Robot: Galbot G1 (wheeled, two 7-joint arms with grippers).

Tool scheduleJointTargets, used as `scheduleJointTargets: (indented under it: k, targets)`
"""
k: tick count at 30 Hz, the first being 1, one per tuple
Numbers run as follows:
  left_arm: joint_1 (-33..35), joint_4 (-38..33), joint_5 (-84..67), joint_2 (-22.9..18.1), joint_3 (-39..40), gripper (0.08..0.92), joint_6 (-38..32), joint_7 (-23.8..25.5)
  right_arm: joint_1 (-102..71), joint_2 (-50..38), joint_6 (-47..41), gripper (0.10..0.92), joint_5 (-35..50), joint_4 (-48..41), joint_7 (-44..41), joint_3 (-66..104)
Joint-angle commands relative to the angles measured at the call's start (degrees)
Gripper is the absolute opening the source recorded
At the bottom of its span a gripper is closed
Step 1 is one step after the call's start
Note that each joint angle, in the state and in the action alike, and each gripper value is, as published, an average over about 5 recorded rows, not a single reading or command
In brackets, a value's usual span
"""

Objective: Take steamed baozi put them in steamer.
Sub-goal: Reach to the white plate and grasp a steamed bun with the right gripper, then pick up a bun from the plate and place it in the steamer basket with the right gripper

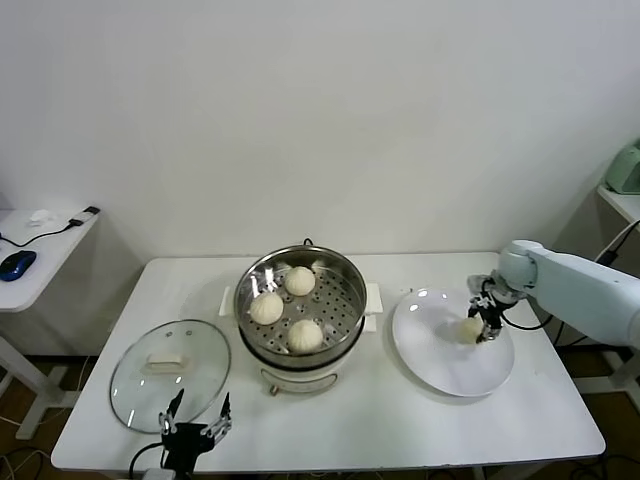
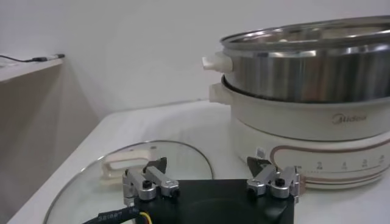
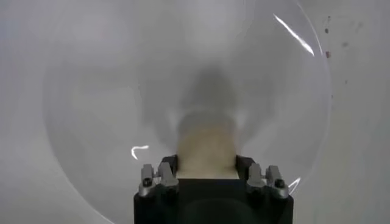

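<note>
- The steamer (image 1: 300, 305) stands tall in the middle of the table (image 1: 400, 430), like a wall between the two sides.
- The glass lid (image 1: 170, 372) lies flat near the front left corner.
- The plate (image 1: 440, 360) fills the right side.
- Bare table runs along the front edge, between lid and plate.

Right arm reaching in from the right, right gripper (image 1: 480, 328) pointing down — fingers closed on a bun (image 1: 471, 328), left gripper (image 1: 197, 412) low at front, spread wide — idle
</note>
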Motion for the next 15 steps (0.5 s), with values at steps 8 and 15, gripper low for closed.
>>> scheduleJointTargets:
  k: [8, 15]
  targets:
    - [0.14, -0.44, 0.19, 0.02, 0.36, 0.823, 0.11, 0.06, 39.69, 1.52, -3.09, 0.623, 26.54, 18.57, -2.1, -26.65]
    - [0.21, -1.29, 0.41, 0.16, 1.19, 0.823, 0.25, 0.15, 55.06, 10.42, -9.6, 0.625, 45.44, 30.33, 0.11, -29.09]
